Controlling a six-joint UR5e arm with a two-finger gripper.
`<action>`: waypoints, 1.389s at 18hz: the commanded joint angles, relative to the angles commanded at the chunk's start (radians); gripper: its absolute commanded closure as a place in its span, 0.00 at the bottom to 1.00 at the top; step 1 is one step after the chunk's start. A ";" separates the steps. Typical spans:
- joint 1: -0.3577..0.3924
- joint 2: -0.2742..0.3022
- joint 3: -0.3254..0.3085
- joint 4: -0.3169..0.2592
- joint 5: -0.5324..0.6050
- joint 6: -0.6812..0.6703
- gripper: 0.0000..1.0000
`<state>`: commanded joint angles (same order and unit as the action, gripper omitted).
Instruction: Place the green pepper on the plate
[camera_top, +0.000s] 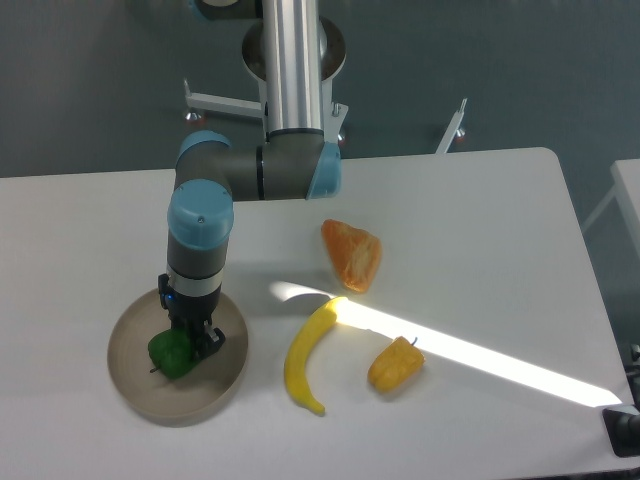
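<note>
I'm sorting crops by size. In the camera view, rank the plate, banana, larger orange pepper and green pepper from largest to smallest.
1. plate
2. banana
3. larger orange pepper
4. green pepper, though the gripper partly hides it

Single fixed camera, high front vantage, looking down across white table (480, 220) toward arm base; moderate distance.
</note>
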<state>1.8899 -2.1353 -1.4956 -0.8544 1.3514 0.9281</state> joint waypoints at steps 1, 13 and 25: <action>0.000 -0.002 0.000 0.000 0.000 0.000 0.43; 0.000 -0.002 0.000 0.000 0.000 -0.017 0.30; 0.017 0.029 0.003 -0.006 0.000 -0.015 0.00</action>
<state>1.9067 -2.1062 -1.4926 -0.8606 1.3514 0.9127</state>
